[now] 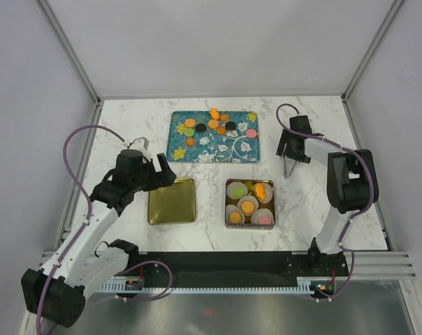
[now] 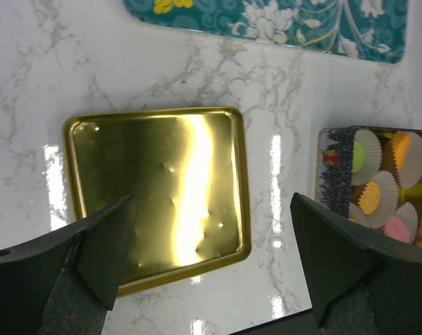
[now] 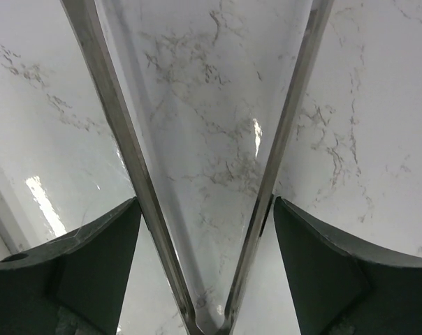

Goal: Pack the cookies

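Steel tongs [image 3: 127, 160] wedged in widely spread right pincer [image 3: 205, 202], over marble surface [image 1: 127, 118]. Left pincer [image 2: 211, 202] wide open, empty, above gold tray [image 2: 162, 174]. Small round orange, green, pink, black cookies [image 1: 212, 124] on teal tray [image 1: 197, 150], left of right pincer; more in tin [image 1: 226, 202].

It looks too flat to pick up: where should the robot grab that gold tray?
The gold tray lies flat on the table, so probably only its upturned rim offers a pinch: come from straight above, one jaw inside the lip, one outside.
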Tool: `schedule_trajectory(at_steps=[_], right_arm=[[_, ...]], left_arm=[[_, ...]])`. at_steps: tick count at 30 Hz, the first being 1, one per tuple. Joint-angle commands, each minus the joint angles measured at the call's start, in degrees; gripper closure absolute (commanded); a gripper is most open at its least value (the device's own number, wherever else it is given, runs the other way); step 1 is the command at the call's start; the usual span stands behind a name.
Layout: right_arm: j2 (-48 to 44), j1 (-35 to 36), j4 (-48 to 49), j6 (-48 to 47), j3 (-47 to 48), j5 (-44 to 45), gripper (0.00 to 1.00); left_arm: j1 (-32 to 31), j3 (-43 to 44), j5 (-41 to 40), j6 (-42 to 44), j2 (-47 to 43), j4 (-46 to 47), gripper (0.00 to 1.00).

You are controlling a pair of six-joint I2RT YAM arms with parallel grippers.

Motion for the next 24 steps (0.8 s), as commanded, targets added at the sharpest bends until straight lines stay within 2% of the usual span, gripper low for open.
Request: schedule_trajectory(at_steps=[1, 2, 5, 10, 12, 15, 19, 24], right_arm=[[-6.1, -0.3, -1.0, 0.1, -2.0, 0.4, 0.15], [-7.5, -0.2, -1.4, -0.1, -2.3, 0.4, 0.15], [-13.6, -0.3, -2.7, -0.7, -3.5, -1.4, 0.15], [-24.0, 0.7, -4.2, -1.0, -5.0, -6.9, 0.16], [-27.8, 3.4, -4.4, -0.8, -5.3, -7.5, 0.16], [-30.9, 8.0, -4.7, -0.5, -5.1, -8.6, 0.16], [-32.4, 14.2, -4.4, 0.1, -5.0, -8.3, 0.16], [-32.4, 15.4, -3.3, 0.2, -5.3, -10.5, 0.16]], left_arm=[[0.5, 1.6, -11.0, -2.4, -0.1, -4.4, 0.00], [0.8, 2.7, -15.0, -2.3, 0.4, -6.7, 0.00], [2.6, 3.8, -19.4, -1.5, 3.2, -9.2, 0.04], [6.8, 2.6, -17.3, -0.5, 6.3, -9.8, 0.18], [8.2, 2.7, -16.3, -0.4, 8.9, -9.7, 0.28], [9.6, 3.3, -15.5, -0.1, 13.7, -9.7, 0.34], [12.2, 3.4, -13.5, 0.0, 20.6, -9.2, 0.39], [14.0, 4.0, -10.2, 0.0, 26.8, -7.8, 0.43]])
